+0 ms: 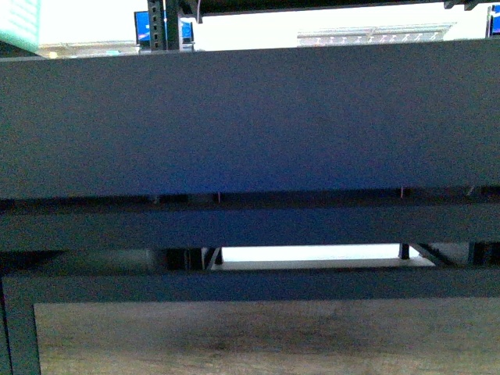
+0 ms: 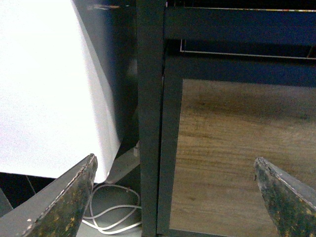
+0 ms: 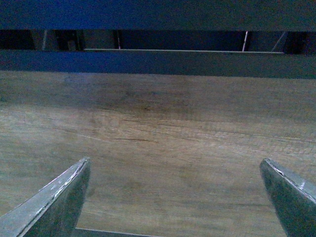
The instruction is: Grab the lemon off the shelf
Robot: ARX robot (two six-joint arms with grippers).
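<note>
A wood-grain front panel point(image 3: 158, 148) shows in both wrist views, so you are low against the black metal display shelf point(image 1: 250, 117). Nearest, the left gripper point(image 2: 174, 159) and the right gripper point(image 3: 175, 161) both stand wide apart and hold nothing. Just past the left one are a black upright point(image 2: 150, 123) and a white curved cabinet wall point(image 2: 49, 89) (keep clear of both). The yellow oval lemon shows in no view; I judge it lies on the deck above. Raise one arm over the shelf's top edge first, find the fruit, then approach slowly.
</note>
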